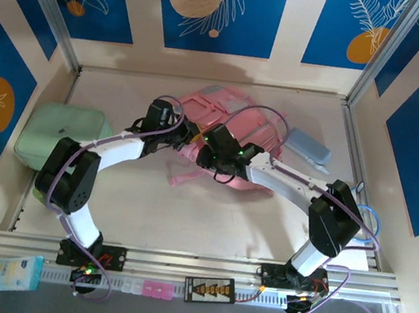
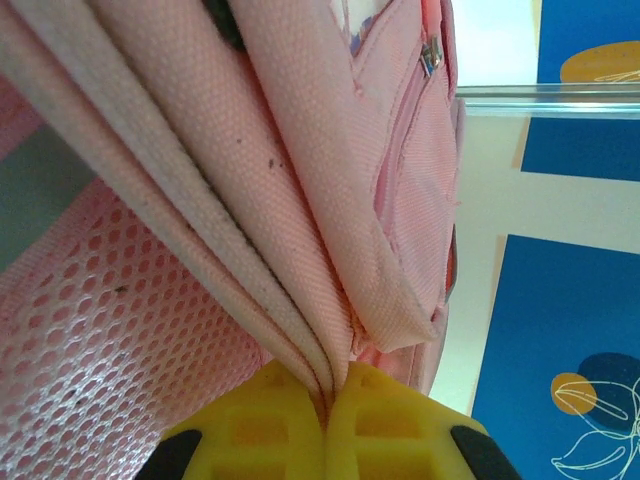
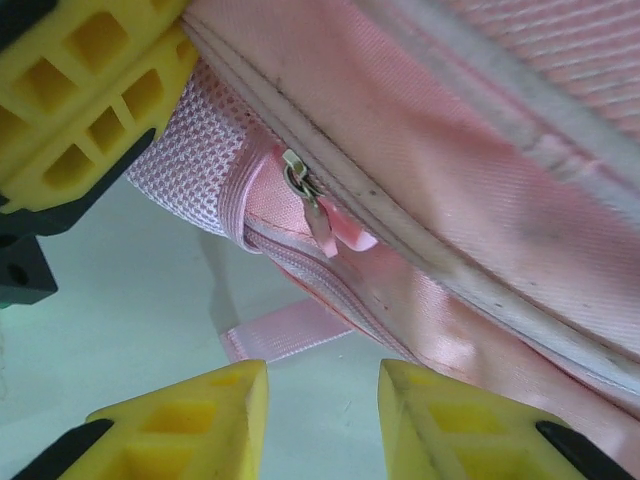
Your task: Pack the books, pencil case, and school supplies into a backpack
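Currently left gripper [image 2: 325, 395] is clamped flat on a fold of backpack [image 2: 300, 150] fabric. Right gripper [image 3: 322, 400] jaws moderately apart, empty; zipper pull [image 3: 305, 190] just beyond them. Backpack lies mid-table, far of both bases. Judgement: soft, light, floppy cloth. Pinch at the seam; take the small pull tab precisely.

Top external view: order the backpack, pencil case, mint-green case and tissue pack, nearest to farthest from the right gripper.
1. The backpack, centre, right at the right gripper.
2. The pencil case, on the right by the wall.
3. The mint-green case, far left.
4. The tissue pack, near-left corner, in front of the rail.
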Available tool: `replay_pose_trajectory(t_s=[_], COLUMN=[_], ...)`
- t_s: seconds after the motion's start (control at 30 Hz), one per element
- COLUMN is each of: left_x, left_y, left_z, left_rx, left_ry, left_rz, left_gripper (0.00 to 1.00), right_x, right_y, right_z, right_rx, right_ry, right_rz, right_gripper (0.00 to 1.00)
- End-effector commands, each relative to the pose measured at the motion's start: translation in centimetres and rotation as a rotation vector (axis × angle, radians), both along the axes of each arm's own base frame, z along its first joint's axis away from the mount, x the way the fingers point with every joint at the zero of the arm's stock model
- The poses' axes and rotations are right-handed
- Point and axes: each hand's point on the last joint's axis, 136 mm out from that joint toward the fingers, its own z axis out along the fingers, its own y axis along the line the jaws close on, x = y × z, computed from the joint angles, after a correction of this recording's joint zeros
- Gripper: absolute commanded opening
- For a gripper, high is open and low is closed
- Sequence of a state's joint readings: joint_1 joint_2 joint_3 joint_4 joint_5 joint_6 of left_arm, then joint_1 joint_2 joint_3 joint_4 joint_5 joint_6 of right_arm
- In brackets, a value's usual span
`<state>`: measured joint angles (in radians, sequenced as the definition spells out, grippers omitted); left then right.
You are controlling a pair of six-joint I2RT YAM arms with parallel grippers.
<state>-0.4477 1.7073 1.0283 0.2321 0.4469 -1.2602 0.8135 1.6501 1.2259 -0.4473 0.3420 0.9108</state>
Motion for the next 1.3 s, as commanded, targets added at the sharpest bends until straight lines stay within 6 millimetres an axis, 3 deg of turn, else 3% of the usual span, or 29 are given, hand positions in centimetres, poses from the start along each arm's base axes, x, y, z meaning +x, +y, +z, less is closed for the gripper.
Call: replay_pose_trajectory(t_s=[0.0, 0.4, 1.03, 1.27], left_x=[0.4, 0.1, -0.3, -0.2], left_y=[-1.9, -2.4, -3.5, -3.5], left_z=[3.0, 2.8, 3.0, 2.7], left_rx=[-0.077, -0.09, -0.123, -0.132], left_ry=[-0.09, -0.078, -0.066, -0.059], left_rz=[-0.042, -0.058, -0.083, -0.076], left_gripper=[0.0, 0.0, 0.0, 0.0], right_x=[1.9, 5.5, 9.0, 9.6], right_y=[0.5, -0.6, -1.8, -0.4], right_z=[1.3, -0.2, 0.0, -0.2], right_rx=[0.01, -0.06, -0.088, -0.022], right_ry=[-0.064, -0.08, -0.182, -0.186], right_rz=[-0.062, -0.182, -0.34, -0.261], right_gripper=[0.34, 0.28, 0.24, 0.22])
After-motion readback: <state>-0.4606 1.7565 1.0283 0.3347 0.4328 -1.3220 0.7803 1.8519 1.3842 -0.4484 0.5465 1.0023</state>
